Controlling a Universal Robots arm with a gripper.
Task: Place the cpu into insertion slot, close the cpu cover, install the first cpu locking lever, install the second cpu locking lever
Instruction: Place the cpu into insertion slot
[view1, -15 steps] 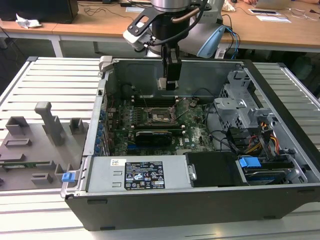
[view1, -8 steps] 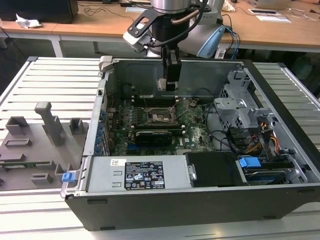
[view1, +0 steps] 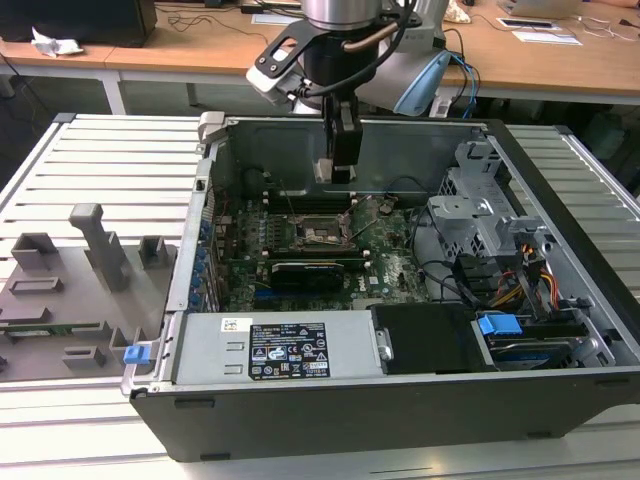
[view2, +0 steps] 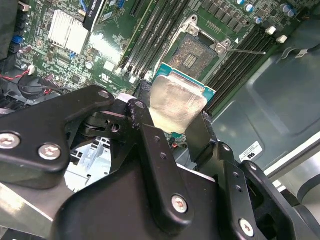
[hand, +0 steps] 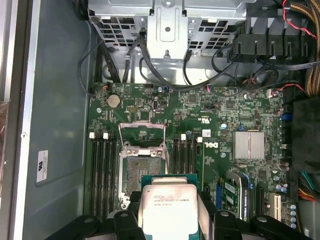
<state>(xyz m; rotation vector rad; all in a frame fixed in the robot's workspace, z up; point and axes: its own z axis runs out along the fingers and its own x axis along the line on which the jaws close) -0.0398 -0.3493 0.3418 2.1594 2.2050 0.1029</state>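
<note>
- The cpu (hand: 169, 210) is being gripped by its two opposite edges in the pincer (hand: 169, 221), whose black fingers (view2: 147, 107) are being pressed against the chip's sides, so the pincer is closed on the chip.
- The cpu is being held silvery side up, raised clear of the insertion slot (hand: 142, 170) and just to one side of it, not seated. In the second wrist view it (view2: 177, 102) is being shown tilted, with the slot (view2: 194, 52) beyond it.
- The insertion slot is being left uncovered, its dark centre lying exposed on the green board (hand: 210, 110).
- The cpu cover (hand: 143, 124) is being shown swung open off the slot, on the slot's side that faces the grey drive cage (hand: 167, 30).
- A thin metal lever (view2: 247, 50) is being seen sticking out sideways from one corner of the slot.
- Long black memory slots (hand: 102, 167) are being seen on both flanks of the insertion slot, and a finned silver heat sink (hand: 248, 145) well apart from it on the same board.
- In the exterior view the pincer (view1: 336, 168) is being held inside the open computer case (view1: 400, 395), above the insertion slot (view1: 320, 232) and towards the case's back wall.
- The case is being carried by a slatted bench (view1: 110, 150), and a grey fixture (view1: 60, 290) is lying on it outside the case, far from the slot.
</note>
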